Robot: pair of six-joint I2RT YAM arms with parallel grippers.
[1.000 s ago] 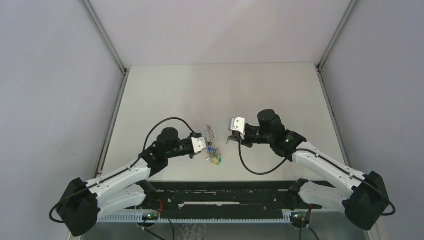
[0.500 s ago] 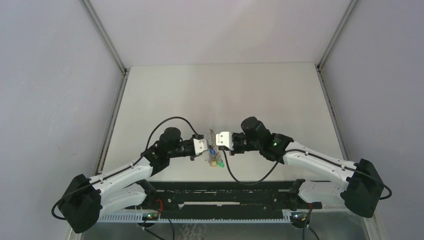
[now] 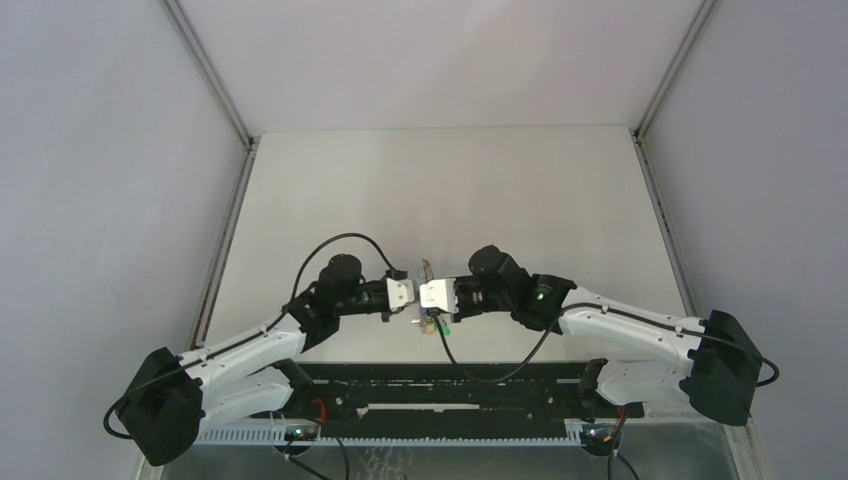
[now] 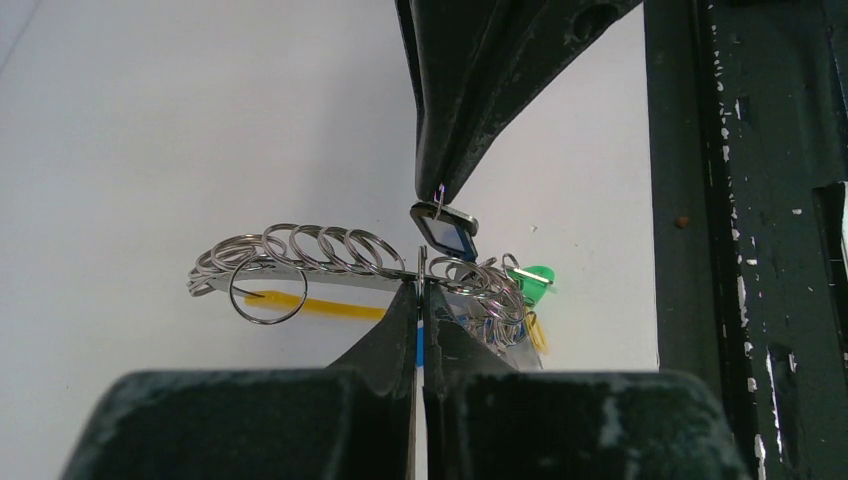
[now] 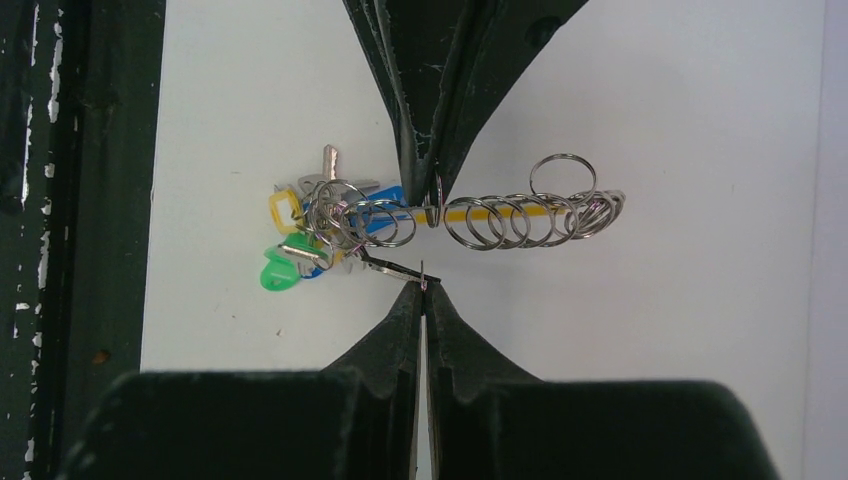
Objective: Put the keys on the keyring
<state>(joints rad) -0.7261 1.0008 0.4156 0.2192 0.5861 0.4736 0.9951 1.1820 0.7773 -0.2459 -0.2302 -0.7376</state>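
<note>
Keyring (image 4: 300,255) is held over the table (image 3: 450,180), near its front edge, where both arms meet tip to tip. The left gripper (image 4: 419,292) is clenched on the keyring's thin metal spine, about midway along it. On one side of the grip a row of silvery loops is strung along a yellow band (image 4: 320,305). On the other side is a bunch of tags (image 5: 295,245), green, blue and yellow, with a silver blade among them. In the top view the loops point away from the arm bases and the bunch lies toward them.

The right gripper (image 5: 423,292) is closed as well, its tips pinched on a small wire loop at the head of the key (image 4: 443,228). The key's dark-framed head is seen in the left wrist view, just beyond the right tips and just beside the spine, close to the left gripper's hold. In the right wrist view the key is seen edge-on, as a thin sliver running from the tips toward the bunch. Whether the key touches the loops or is threaded on them cannot be told.

The two pairs of fingertips are set opposite each other, nearly in line, with only the spine and the key between them. A black rail (image 3: 450,385) is seen along the table's near edge, on the bunch's side in both wrist views.
</note>
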